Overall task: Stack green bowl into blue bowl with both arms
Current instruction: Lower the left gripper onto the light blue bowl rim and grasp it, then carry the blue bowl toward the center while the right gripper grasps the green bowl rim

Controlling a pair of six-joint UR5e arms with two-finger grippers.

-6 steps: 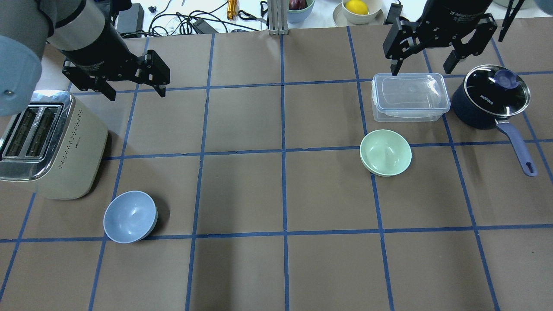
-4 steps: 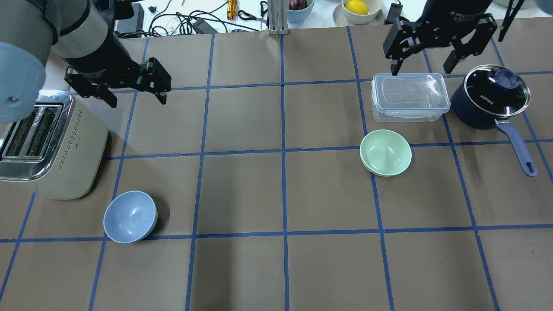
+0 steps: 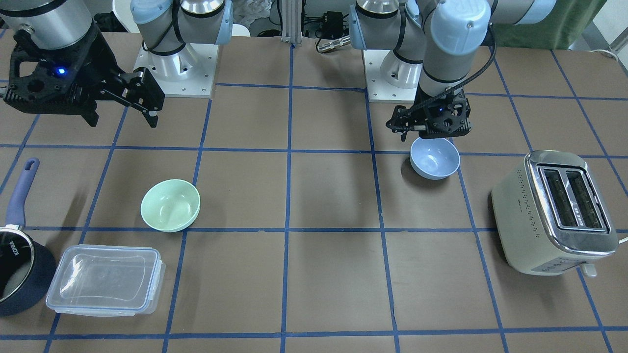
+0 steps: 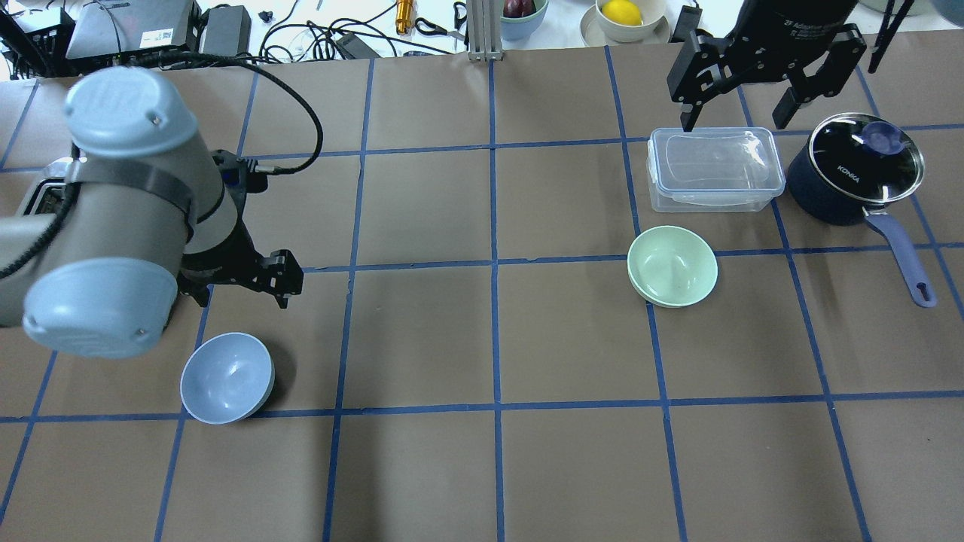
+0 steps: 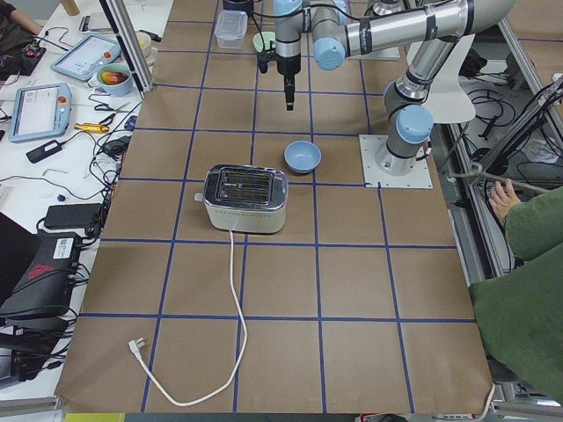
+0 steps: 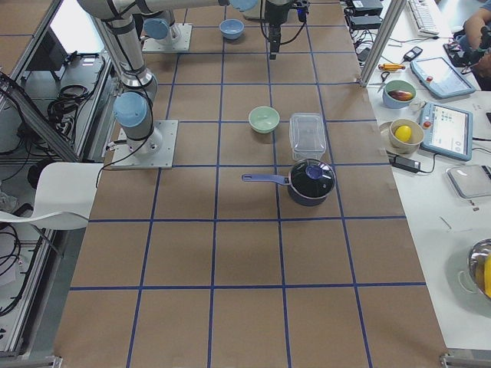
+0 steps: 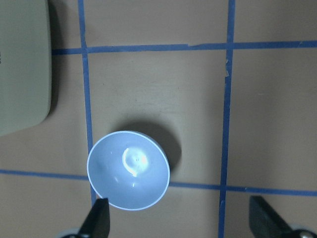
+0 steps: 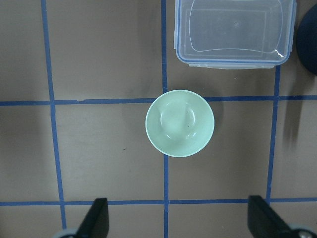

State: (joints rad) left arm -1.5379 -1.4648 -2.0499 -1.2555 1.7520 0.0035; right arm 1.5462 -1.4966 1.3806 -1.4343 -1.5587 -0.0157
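Observation:
The pale green bowl point(image 4: 672, 266) stands upright on the right half of the table, also in the front view point(image 3: 170, 205) and centred in the right wrist view point(image 8: 180, 123). The pale blue bowl point(image 4: 227, 378) stands upright at the near left, also in the front view point(image 3: 434, 158). My left gripper point(image 4: 242, 296) is open and empty, hovering just beyond the blue bowl; in its wrist view the bowl point(image 7: 129, 170) lies by the left finger. My right gripper point(image 4: 734, 117) is open and empty, high over the green bowl.
A cream toaster point(image 3: 554, 215) stands left of the blue bowl, mostly hidden under my left arm in the overhead view. A clear lidded plastic box point(image 4: 714, 169) and a dark navy saucepan point(image 4: 858, 169) with a handle stand just beyond the green bowl.
My left arm has come down and a little toward the robot, its gripper now close over the blue bowl. The right arm and both bowls have not moved.

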